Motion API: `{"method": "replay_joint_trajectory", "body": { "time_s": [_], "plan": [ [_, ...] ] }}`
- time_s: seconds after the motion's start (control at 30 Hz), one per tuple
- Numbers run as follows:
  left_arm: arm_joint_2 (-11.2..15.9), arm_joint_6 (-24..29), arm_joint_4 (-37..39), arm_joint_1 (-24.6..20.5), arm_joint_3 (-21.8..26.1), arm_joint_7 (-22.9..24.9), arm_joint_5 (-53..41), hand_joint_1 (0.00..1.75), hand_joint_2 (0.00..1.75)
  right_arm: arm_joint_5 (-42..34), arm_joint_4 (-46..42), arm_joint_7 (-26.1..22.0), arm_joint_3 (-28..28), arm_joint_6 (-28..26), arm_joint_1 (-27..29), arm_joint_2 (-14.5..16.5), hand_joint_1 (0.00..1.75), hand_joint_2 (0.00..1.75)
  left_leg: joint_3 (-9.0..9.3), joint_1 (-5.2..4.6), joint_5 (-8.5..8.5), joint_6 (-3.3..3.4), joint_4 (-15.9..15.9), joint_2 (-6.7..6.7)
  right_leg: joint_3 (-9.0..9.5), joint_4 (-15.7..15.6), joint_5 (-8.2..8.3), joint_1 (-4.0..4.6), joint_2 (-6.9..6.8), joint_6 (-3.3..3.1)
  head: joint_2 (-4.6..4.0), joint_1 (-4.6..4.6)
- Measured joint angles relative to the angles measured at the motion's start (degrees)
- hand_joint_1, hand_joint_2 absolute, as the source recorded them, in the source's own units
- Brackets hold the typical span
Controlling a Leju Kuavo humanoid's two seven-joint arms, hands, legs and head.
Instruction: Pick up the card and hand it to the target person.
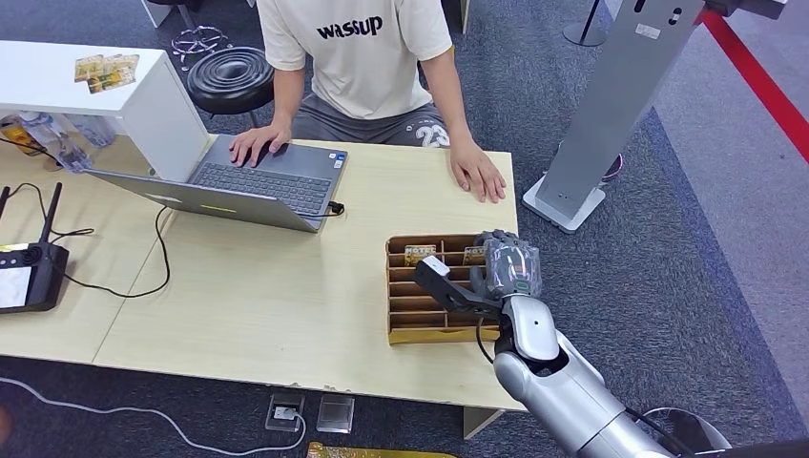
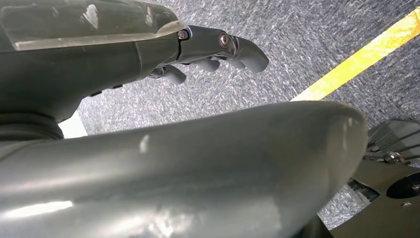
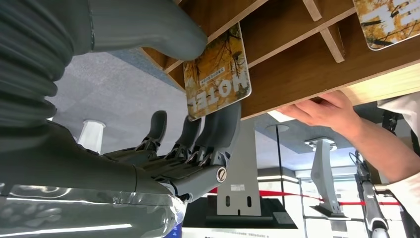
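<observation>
A wooden slotted rack [image 1: 410,324] stands near the table's right edge, with my right hand [image 1: 503,267] over its right end. In the right wrist view, my right hand [image 3: 198,148] pinches a yellow "HOTEL" card [image 3: 217,74] between the thumb and the dark fingers [image 3: 225,124]. The card still stands in a slot of the rack [image 3: 307,74]. From the head view this card [image 1: 474,255] shows just left of the hand. A second card [image 3: 391,22] sits in a neighbouring slot. The seated person [image 1: 363,57] rests one hand [image 1: 480,172] on the table beyond the rack. My left hand [image 2: 218,49] hangs over carpet, holding nothing.
An open laptop [image 1: 258,186] lies at the table's far left-centre with the person's other hand on it. A remote controller [image 1: 29,275] and cables sit at the left. A white shelf [image 1: 105,86] stands at the far left and a grey stand [image 1: 611,114] on the floor to the right.
</observation>
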Motion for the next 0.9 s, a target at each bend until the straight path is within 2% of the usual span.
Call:
{"method": "replay_joint_trajectory", "body": {
  "time_s": [0.2, 0.43, 0.57, 0.73, 0.9],
  "plan": [
    [0.0, -0.01, 0.0, 0.03, 0.0, 0.01, 0.07, 0.0, 0.0, -0.3, 0.13, -0.4, -0.02, -0.01, 0.0, -0.02, 1.02, 1.75, 0.0, 0.0, 0.0, 0.0, 0.0, 0.0, 0.0, 0.0, 0.0, 0.0, 0.0, 0.0, 0.0, -0.01],
    [0.0, -0.02, 0.0, 0.08, 0.0, 0.02, 0.08, 0.0, 0.0, -0.83, 0.32, -0.82, -0.02, -0.02, 0.0, -0.02, 1.13, 1.75, 0.0, 0.0, 0.0, 0.0, 0.0, 0.0, 0.0, 0.0, 0.0, 0.0, 0.0, 0.0, 0.0, 0.0],
    [0.0, -0.07, 0.0, 0.12, 0.0, 0.01, 0.08, 0.0, 1.75, -0.95, 0.38, -0.85, -0.02, -0.03, 0.0, -0.02, 1.27, 1.75, 0.0, 0.0, 0.0, 0.0, 0.0, 0.0, 0.0, 0.0, 0.0, 0.0, 0.0, 0.0, 0.0, 0.01],
    [0.07, -0.71, 0.0, 0.15, 0.0, -0.07, 0.08, 0.0, 1.75, -0.98, 0.48, -0.87, -0.03, -0.1, -0.01, -0.02, 1.49, 1.75, 0.0, 0.0, 0.0, 0.0, 0.0, 0.0, 0.0, 0.0, 0.0, 0.0, 0.0, 0.0, 0.0, -0.01],
    [0.23, -1.31, 0.0, 0.16, 0.0, -0.63, 0.26, 0.0, 1.75, -0.98, 0.49, -0.99, -0.11, -0.12, -0.05, -0.02, 1.57, 1.75, 0.0, 0.0, 0.0, 0.0, 0.0, 0.0, 0.0, 0.0, 0.0, 0.0, 0.0, 0.0, 0.0, -0.01]
  ]
}}
